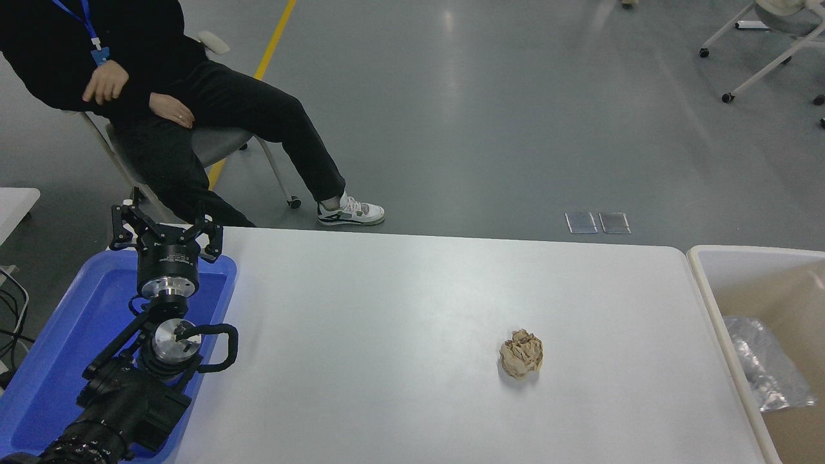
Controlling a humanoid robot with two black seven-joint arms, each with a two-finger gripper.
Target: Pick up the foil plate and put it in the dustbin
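The crumpled silver foil plate (764, 366) lies inside the beige dustbin (722, 303) at the right edge of the picture, low against its left wall. No gripper touches it. My left gripper (164, 233) is parked at the lower left over the blue tray, its fingers spread open and empty. My right arm and gripper are out of view.
A small crumpled tan paper ball (521, 354) sits on the white table (387, 335) right of centre. A blue plastic tray (58, 348) lies under my left arm. A person (161, 84) sits on a chair beyond the table's far left corner.
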